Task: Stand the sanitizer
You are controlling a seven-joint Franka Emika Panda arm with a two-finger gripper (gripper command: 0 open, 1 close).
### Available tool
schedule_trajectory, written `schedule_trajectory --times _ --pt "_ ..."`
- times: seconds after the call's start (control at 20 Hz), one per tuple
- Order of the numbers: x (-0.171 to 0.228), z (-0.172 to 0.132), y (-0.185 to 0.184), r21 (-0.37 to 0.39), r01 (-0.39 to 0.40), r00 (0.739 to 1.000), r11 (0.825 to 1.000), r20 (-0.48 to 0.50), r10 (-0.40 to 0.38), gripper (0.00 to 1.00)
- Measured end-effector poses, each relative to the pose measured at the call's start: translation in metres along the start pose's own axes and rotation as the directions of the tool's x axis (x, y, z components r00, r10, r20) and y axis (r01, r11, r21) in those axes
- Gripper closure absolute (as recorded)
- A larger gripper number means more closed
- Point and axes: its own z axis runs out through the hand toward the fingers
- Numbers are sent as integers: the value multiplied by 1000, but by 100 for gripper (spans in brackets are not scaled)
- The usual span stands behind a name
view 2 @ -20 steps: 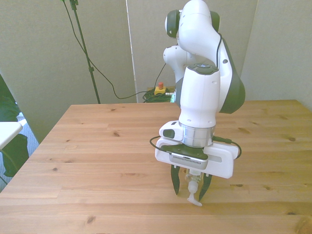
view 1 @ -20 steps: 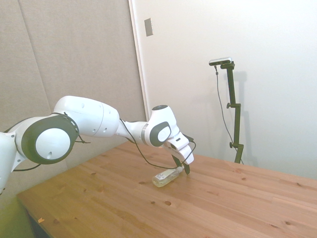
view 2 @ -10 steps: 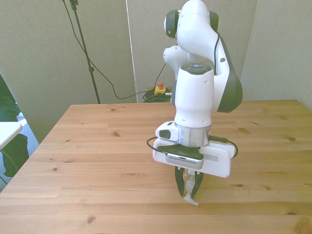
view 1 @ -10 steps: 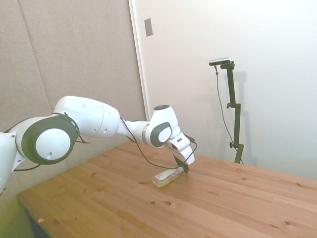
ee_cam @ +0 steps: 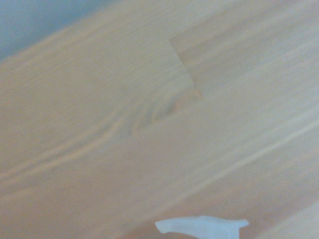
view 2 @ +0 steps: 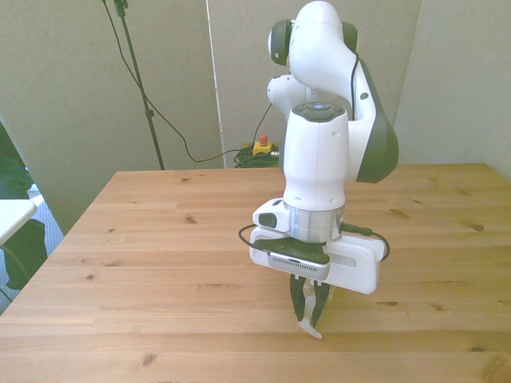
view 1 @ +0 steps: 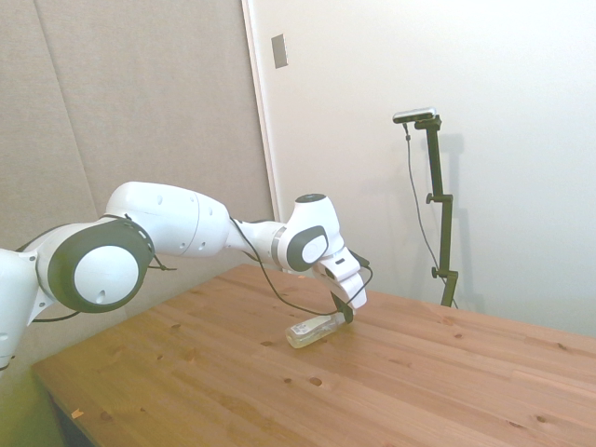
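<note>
Wooden table (view 2: 160,239), green plant (view 2: 12,215) at front view's left, red button (view 2: 261,144) w/ cables behind

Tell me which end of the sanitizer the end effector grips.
The pump-nozzle end: the end effector is shut on the sanitizer there, while the base end rests on the table.

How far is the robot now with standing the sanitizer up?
Done: the gripper is shut on the sanitizer at its pump end. In hand: the pump end looks a little raised, while the bottle's base rests on the table. Left: tilt it fully upright, set it down and let go.
</note>
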Motion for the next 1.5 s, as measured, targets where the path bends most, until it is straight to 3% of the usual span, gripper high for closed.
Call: schedule_trajectory --times 0.3,0.55,0.85,1.15,1.3,1.35,1.5 --pt "-48 -81 -3 165 29 984 986 -177 1 100" --pt "-83 -115 25 247 41 959 968 -282 31 100" --pt "-120 -123 40 329 65 917 942 -393 73 100" --pt "-154 -108 46 401 86 867 912 -482 131 100" --pt "-163 -99 49 412 85 849 907 -506 150 100" --pt "-164 -95 50 409 84 848 909 -509 150 0" --pt "-165 -94 51 408 85 848 909 -509 149 0"
